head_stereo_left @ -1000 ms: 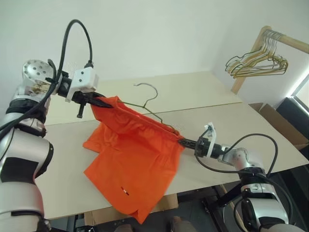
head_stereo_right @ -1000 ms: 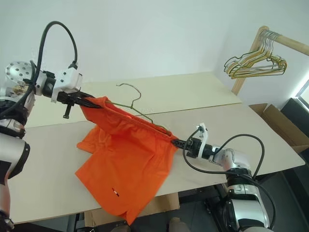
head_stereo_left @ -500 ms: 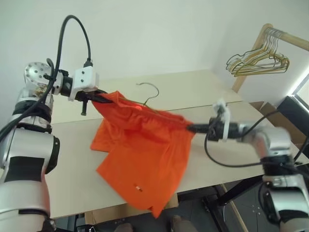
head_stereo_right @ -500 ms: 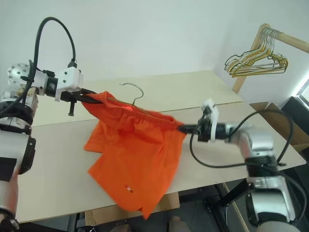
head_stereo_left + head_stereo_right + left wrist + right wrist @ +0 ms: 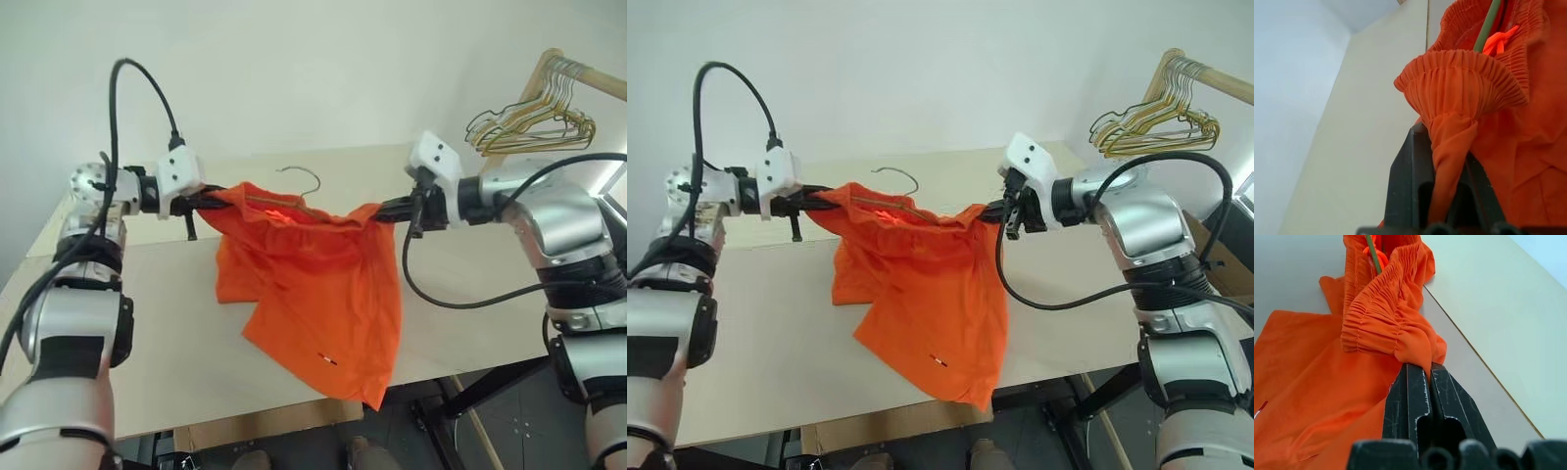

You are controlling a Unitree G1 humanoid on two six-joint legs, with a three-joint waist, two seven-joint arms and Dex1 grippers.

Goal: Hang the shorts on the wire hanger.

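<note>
From the head, the shorts [image 5: 313, 274] hung over the table [image 5: 147, 323] between both grippers, the hanger [image 5: 299, 186] threaded through the waistband — apparently. In the wrist views, the left gripper [image 5: 1442, 161] and right gripper [image 5: 1425, 377] each pinched a waistband end — letting go remained.

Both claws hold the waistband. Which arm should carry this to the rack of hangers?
Right, probably. The right claw grips the shorts on the side nearer the rack; the left claw holds the far end. The hanger hook sits between.
</note>
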